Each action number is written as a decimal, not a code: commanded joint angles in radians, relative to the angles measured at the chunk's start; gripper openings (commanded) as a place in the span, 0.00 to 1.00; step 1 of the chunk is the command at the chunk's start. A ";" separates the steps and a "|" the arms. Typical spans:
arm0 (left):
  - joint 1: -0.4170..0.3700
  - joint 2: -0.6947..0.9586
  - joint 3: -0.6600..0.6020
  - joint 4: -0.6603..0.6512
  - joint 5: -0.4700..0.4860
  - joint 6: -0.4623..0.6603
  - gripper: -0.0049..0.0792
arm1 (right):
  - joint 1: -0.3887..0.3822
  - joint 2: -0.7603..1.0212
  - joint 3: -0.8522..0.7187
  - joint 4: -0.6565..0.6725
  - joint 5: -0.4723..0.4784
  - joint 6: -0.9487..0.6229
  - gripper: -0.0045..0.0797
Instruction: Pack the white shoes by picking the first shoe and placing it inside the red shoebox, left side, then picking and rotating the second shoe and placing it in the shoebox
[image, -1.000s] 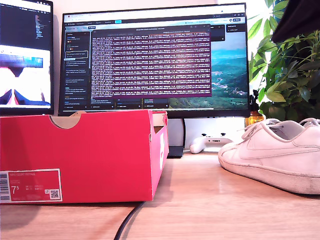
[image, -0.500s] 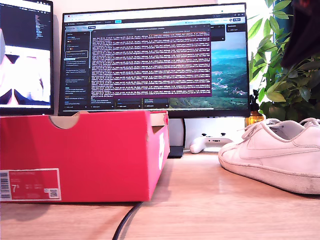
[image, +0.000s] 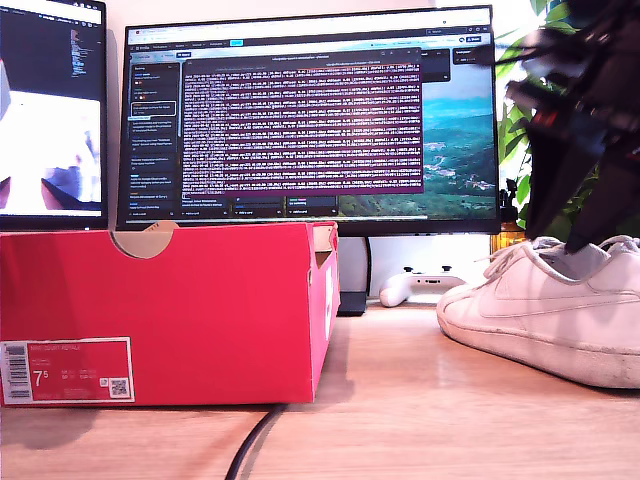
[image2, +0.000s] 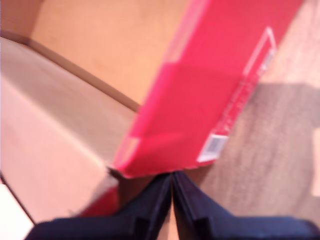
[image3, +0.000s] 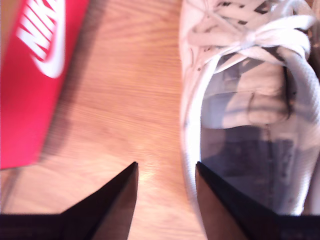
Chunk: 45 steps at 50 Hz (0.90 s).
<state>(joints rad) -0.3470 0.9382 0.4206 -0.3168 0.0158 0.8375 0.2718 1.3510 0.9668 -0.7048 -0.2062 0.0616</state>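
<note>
my second gripper (image3: 165, 172) hangs over the white shoe (image3: 250, 110) with its jaws apart: one finger sits inside the shoe's opening, the other over bare table (image3: 120, 110) just outside the collar. to grip well, i'd guess it should go straight down so the side wall ends up between the fingers, then close firmly. the red shoebox (image: 165, 310) lies well apart from those jaws. my first gripper (image2: 172, 187) has its jaws together, empty, right at the box's corner and open brown interior.
</note>
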 joint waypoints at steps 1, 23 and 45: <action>-0.003 0.005 -0.003 -0.004 0.004 -0.004 0.03 | 0.013 0.027 0.017 -0.002 0.040 -0.018 0.45; -0.003 0.005 -0.003 -0.020 0.004 -0.004 0.03 | 0.023 0.162 0.016 -0.022 0.104 -0.073 0.44; -0.003 0.005 -0.003 -0.020 0.003 -0.004 0.03 | 0.027 0.217 0.023 0.048 0.082 -0.057 0.04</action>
<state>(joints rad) -0.3470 0.9382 0.4206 -0.3393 0.0170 0.8375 0.2943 1.5543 0.9932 -0.6666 -0.1177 -0.0071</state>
